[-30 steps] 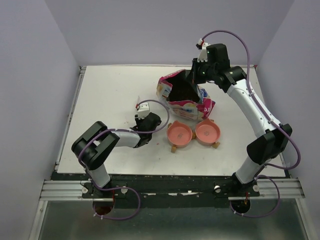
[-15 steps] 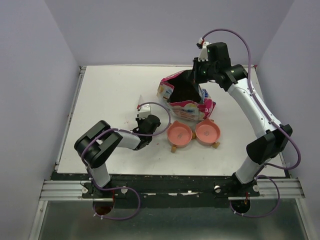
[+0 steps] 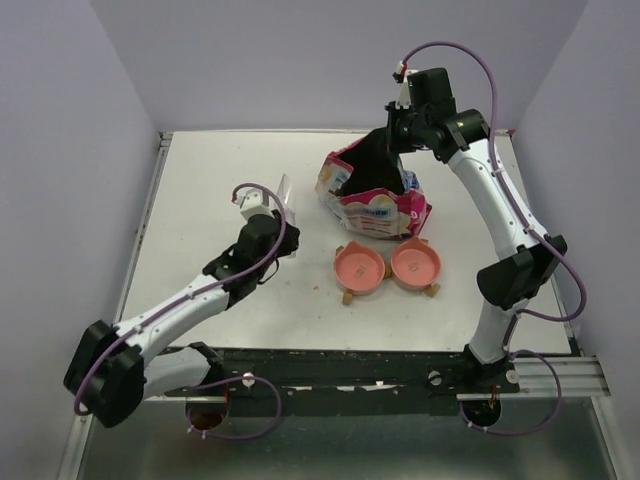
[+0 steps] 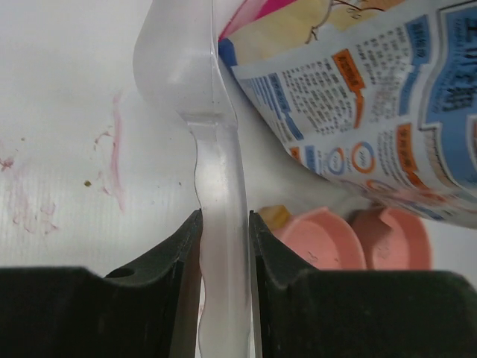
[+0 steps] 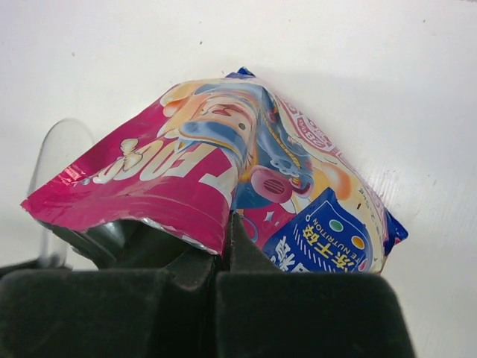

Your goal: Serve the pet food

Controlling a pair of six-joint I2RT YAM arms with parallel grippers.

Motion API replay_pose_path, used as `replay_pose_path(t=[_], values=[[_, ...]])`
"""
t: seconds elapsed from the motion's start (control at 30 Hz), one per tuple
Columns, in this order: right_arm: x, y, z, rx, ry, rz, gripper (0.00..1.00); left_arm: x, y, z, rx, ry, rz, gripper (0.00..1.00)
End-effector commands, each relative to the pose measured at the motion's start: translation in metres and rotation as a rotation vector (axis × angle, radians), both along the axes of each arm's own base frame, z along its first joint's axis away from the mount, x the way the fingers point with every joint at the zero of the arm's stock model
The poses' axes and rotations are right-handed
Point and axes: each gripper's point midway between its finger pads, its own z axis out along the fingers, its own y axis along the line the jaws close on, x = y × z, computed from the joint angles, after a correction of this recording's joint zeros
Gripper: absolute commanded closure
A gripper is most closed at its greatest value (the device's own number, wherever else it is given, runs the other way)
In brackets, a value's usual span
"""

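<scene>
My left gripper (image 3: 274,218) is shut on the handle of a clear plastic scoop (image 3: 283,193), left of the bag. In the left wrist view the handle (image 4: 221,216) stands between the jaws and the scoop's cup (image 4: 177,60) looks empty. My right gripper (image 3: 396,140) is shut on the rim of the pink-edged printed bag (image 3: 378,205) and holds its mouth open; the right wrist view shows the rim (image 5: 216,186) pinched. The bag's inside is dark and no kibble heap shows. The twin pink bowls (image 3: 360,268) stand in front of the bag and look nearly empty.
The bowls also show in the left wrist view (image 4: 328,240), under the bag's blue-white label (image 4: 373,112). A few crumbs (image 3: 318,288) and pink smears (image 4: 112,149) lie on the white table. Walls enclose the table on three sides.
My left arm has stretched out and risen, lifting the scoop up beside the bag. My right gripper has pulled the bag's rim slightly back.
</scene>
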Motion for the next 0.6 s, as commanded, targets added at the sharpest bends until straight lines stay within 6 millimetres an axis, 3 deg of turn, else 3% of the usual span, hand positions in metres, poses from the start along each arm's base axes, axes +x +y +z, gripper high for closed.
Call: replay_pose_path(t=[0.0, 0.23, 0.4, 0.47, 0.57], values=[[0.025, 0.001, 0.064, 0.074, -0.206, -0.067, 1.00, -0.056, -0.007, 0.030, -0.174, 0.160, -0.150, 1.00], [0.047, 0.003, 0.097, 0.121, -0.316, -0.100, 1.00, -0.107, 0.011, 0.127, -0.350, 0.104, -0.295, 1.00], [0.058, 0.001, 0.126, 0.144, -0.408, -0.110, 1.00, -0.142, -0.006, 0.190, -0.454, 0.059, -0.502, 1.00], [0.062, -0.001, 0.135, 0.134, -0.450, -0.109, 1.00, -0.150, -0.009, 0.218, -0.451, 0.035, -0.565, 1.00], [0.063, -0.002, 0.146, 0.115, -0.500, -0.094, 1.00, -0.156, -0.020, 0.245, -0.477, 0.080, -0.653, 1.00]])
